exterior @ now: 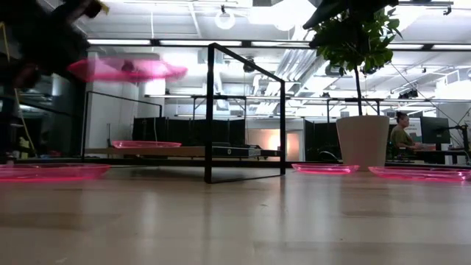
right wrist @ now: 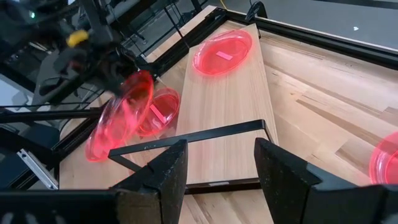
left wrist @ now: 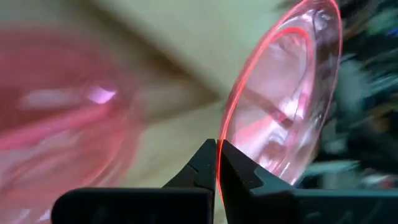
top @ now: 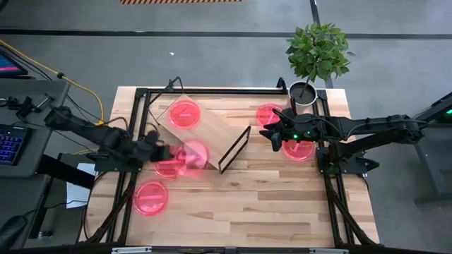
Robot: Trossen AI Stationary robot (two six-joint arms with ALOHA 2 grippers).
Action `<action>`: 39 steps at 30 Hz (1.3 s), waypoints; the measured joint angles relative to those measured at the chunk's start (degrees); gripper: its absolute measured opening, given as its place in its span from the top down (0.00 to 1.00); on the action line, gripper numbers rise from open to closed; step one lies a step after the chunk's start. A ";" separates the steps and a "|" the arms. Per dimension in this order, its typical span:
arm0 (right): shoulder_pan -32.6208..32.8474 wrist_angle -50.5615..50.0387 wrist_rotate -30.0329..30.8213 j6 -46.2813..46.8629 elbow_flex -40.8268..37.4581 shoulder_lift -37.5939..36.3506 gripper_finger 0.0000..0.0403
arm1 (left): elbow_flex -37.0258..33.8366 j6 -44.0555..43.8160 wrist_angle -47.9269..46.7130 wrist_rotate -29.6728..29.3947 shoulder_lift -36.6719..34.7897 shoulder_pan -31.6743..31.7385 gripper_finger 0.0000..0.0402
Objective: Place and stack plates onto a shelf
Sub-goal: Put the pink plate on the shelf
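My left gripper (top: pixel 168 152) is shut on a pink plate (top: pixel 193 155) and holds it in the air by the shelf's near left corner. The shelf (top: pixel 212 127), a light wood board on a black frame, carries one plate (top: pixel 185 113) flat on its far end. Another plate (top: pixel 167 168) lies on the table under the held one, and a third (top: pixel 152 197) lies nearer the front. My right gripper (right wrist: pixel 217 168) hangs open right of the shelf, touching nothing, with two plates (top: pixel 270 113) (top: pixel 298 149) on the table beside it. My left gripper pinches the plate's rim (left wrist: pixel 221 134) between its two fingers (left wrist: pixel 202 163), on the edge nearest the arm. The fingers come from the table's left, slanting down. The plate (exterior: pixel 129 70) is lifted clear, well above the tabletop, and reaches out past the fingertips toward the shelf.
A potted plant (top: pixel 316 53) stands at the table's far right corner. The shelf's black end frame (top: pixel 235 148) rises at its right end. Black rails (top: pixel 212 89) run around the table. The table's front middle (top: pixel 240 204) is bare wood.
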 joint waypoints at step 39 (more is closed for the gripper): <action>0.00 0.81 0.04 1.91 0.00 0.00 0.58 | 0.04 6.94 36.67 -2.99 38.62 21.16 1.00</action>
